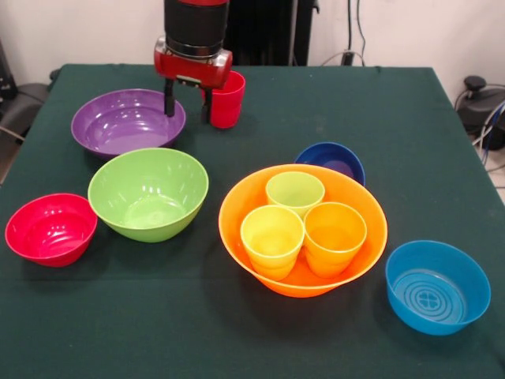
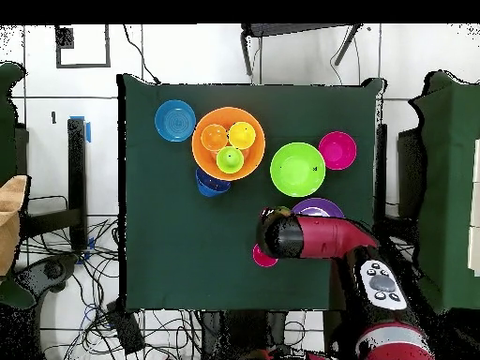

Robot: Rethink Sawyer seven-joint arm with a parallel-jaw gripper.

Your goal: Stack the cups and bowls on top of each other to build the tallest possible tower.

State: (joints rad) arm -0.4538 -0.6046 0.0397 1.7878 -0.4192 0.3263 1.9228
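Dark green cloth covered the table [image 1: 260, 347] we worked at.

From the front view, our gripper [image 1: 187, 106] hung low at the table's far side, its two fingers apart; one stood just beside the red cup [image 1: 227, 99], the other nearer the purple bowl [image 1: 128, 121]. Whether the cup sat between the fingers or just outside them we could not tell. The yellow cup [image 1: 272, 239], orange cup [image 1: 334, 236] and light green cup [image 1: 295, 193] stood upright together inside the large orange bowl [image 1: 237, 229]. The lime green bowl [image 1: 148, 193] and red bowl [image 1: 50, 229] sat apart to one side, the light blue bowl [image 1: 437, 286] to the other, and the dark blue bowl [image 1: 331, 160] touched the orange bowl's far rim.

We judged the step to be fetching the red cup, with no real tower yet. Next, the fingers would need to straddle the cup, close, lift, and carry it to the orange bowl.

From overhead, the arm [image 2: 323, 237] hid most of the purple bowl and part of the red cup, so the fingers went unseen. That view did show the layout's spacing plainly, and cables on the floor [image 2: 66, 281].
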